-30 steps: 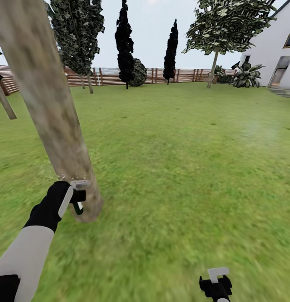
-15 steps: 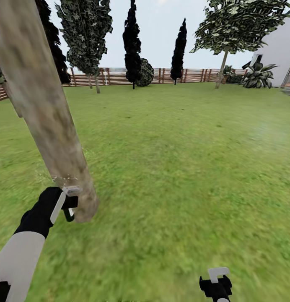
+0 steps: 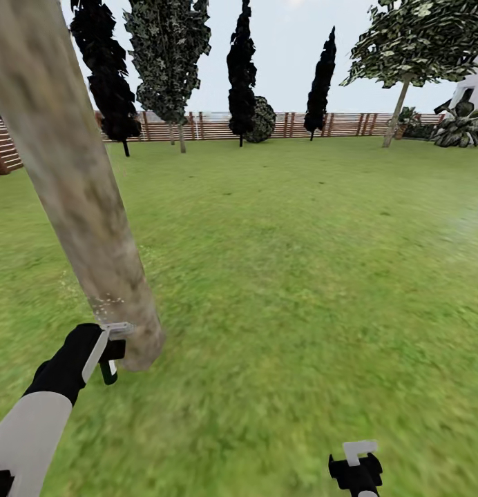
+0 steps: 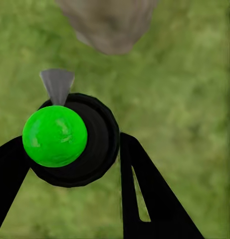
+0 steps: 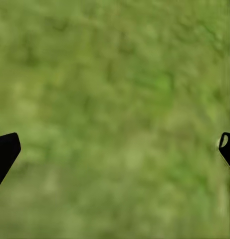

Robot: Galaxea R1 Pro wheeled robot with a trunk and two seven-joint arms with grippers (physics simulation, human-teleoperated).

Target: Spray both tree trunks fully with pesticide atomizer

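A thick pale mottled tree trunk (image 3: 80, 193) leans across the left of the head view, and its base (image 4: 107, 25) lies just ahead of the nozzle. My left gripper (image 3: 111, 351) (image 4: 70, 149) is shut on the pesticide atomizer (image 3: 109, 371) (image 4: 55, 135), a small black bottle whose round top looks green from above. It is held beside the trunk's foot. Whitish pesticide specks (image 3: 108, 301) dot the bark just above the gripper. My right gripper (image 3: 356, 466) (image 5: 115, 149) hangs open over the grass, holding nothing.
Green lawn (image 3: 301, 262) stretches to a reddish slat fence (image 3: 211, 126). Near-black slim trees (image 3: 242, 62) stand along the fence. A leafy tree with a thin pale trunk (image 3: 396, 103) is at the far right. A striped broad-leaf plant (image 3: 463, 128) is beside it.
The camera has turned left, so the background has slid right. My left gripper with the atomizer now sits a little lower against the trunk, nearer its base. The right gripper has not moved.
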